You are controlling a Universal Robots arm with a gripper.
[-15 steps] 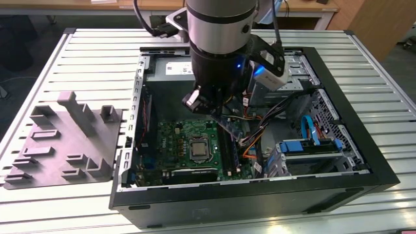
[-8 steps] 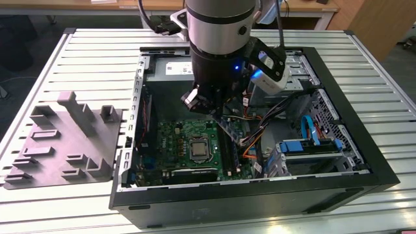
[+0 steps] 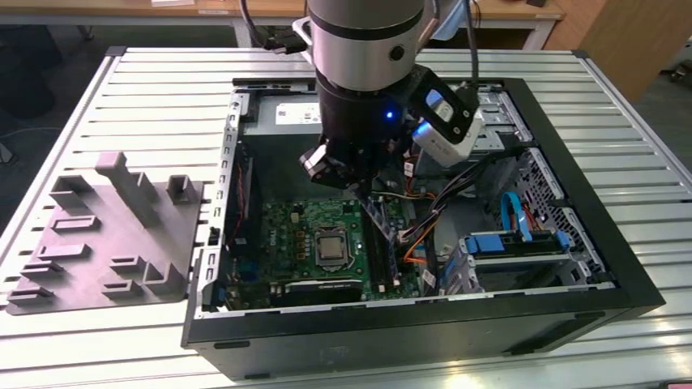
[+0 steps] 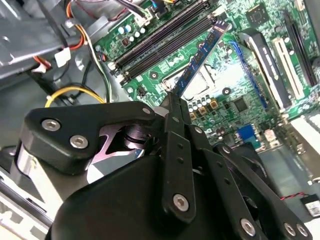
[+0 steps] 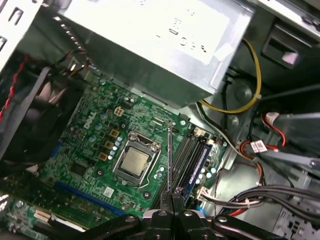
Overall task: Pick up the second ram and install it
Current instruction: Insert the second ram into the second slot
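Second ram (image 4: 200,57) is pinched by one end between the pressed-together tips of the pincer (image 4: 172,98). Its long axis runs straight out from those tips, away from the arm. In the second wrist view its flat face shows, blue-green with a row of small black chips. In the first wrist view it is edge-on, a thin dark line. It hangs above the motherboard (image 5: 75,145), over the edge of the processor socket (image 5: 136,162) and just beside the memory slots (image 5: 189,155). Its length runs at a slant to those slots, so I judge it not yet lined up and not yet seated. Counted: one stick in the grip, one pincer, one arm (image 3: 362,73), one processor socket, one motherboard. The slots form a small bank of parallel rails whose number I cannot settle. One rail looks blue, and I cannot tell whether a stick already sits there. Around all this stands one open computer case (image 3: 433,324) at the centre of the exterior view, resting on the slatted tabletop (image 3: 162,89). One grey moulded holder (image 3: 108,243) lies at the exterior view's left.
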